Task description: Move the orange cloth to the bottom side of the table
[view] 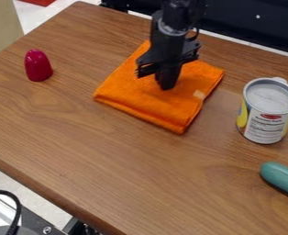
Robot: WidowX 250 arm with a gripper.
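We see the orange cloth point(143, 98) lying folded flat in the upper middle of the wooden table point(109, 170), with a pale patch near its right edge. We find the black gripper point(166, 85) pointing down over the cloth; we cannot tell whether it is open or closed, or whether it touches the fabric. To the left we have an upright magenta rounded object point(38, 66), and to the right a labelled can point(266, 121), with a teal object point(283, 179) below it at the view's edge.
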